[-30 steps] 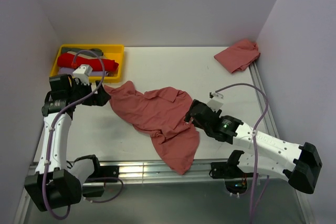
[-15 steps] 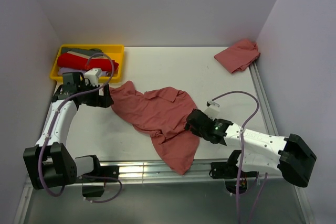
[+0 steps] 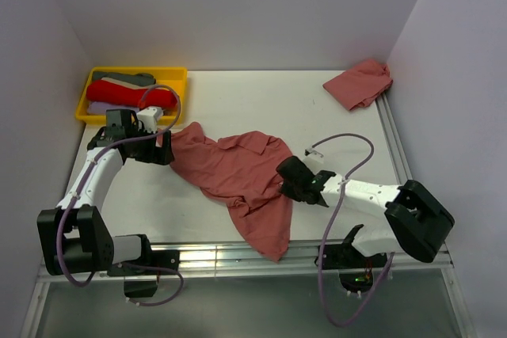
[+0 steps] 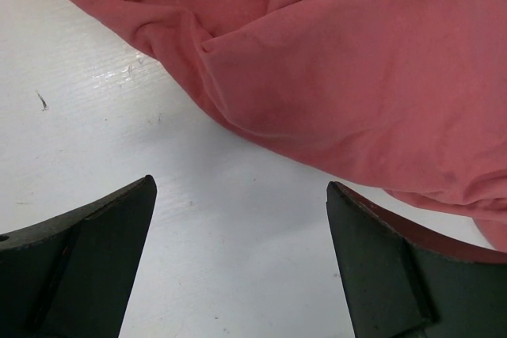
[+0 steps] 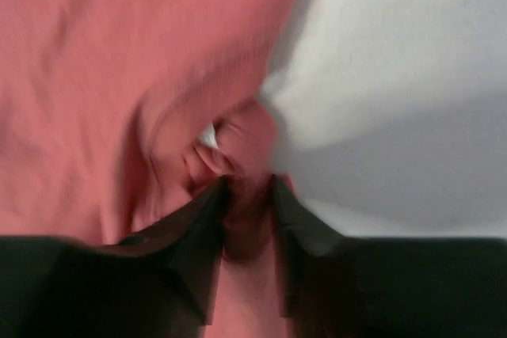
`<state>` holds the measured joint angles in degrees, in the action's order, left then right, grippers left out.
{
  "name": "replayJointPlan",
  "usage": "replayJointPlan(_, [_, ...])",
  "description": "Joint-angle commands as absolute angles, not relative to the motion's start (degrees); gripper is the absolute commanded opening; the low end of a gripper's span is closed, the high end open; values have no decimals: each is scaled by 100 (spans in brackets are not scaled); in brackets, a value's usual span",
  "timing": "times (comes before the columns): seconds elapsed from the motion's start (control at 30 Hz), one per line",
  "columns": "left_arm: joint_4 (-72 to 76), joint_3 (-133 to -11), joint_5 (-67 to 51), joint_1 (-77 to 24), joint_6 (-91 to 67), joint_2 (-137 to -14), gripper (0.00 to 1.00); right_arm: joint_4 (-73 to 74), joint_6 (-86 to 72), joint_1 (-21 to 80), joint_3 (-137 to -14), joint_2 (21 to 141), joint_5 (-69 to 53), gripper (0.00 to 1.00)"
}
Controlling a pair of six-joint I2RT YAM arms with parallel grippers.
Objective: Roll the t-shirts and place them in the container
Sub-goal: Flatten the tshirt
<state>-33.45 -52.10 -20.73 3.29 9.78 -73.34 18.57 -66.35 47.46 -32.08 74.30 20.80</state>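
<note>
1. The crumpled t-shirt [image 3: 238,176] lay in the middle of the desk [image 3: 261,100].
2. The left fingers [image 4: 95,235] stood wide open over bare desk just beside its left edge, holding nothing.
3. The right fingers [image 5: 198,219] pinched a fold at its right edge.
4. Likely step: spreading it flat before rolling. Next, the left needed a grip on cloth.

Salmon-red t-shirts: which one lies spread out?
The large salmon-red cloth t-shirt in the middle; the other salmon-red t-shirt sits bunched in the far right corner.

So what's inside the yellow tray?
A red cloth on top, grey cloth behind it, a pale lilac piece at its near edge. Whatever lies beneath them is covered.
</note>
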Motion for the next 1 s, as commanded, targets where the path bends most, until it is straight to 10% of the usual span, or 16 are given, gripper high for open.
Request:
replayJointPlan(0.0, [-3199,-5221,-1951,290,1072,-7304,94,1170,-6163,4107,-3375,7611,1627,32])
replayJointPlan(0.17, [-3226,-5282,-1907,299,1099,-7313,94,1378,-5740,3455,-3796,7743,1468,1])
replayJointPlan(0.5, [-3296,-5414,-1889,299,1099,-7365,88,1652,-4922,1135,-4324,7198,854,0])
replayJointPlan(0.8, [-3094,-5327,-1916,255,1292,-7734,72,1608,-4834,1098,-4149,6909,694,55])
replayJointPlan(0.97, [-2410,-5028,-1539,106,1625,-7796,72,1889,-5000,1493,-3956,6478,1071,58])
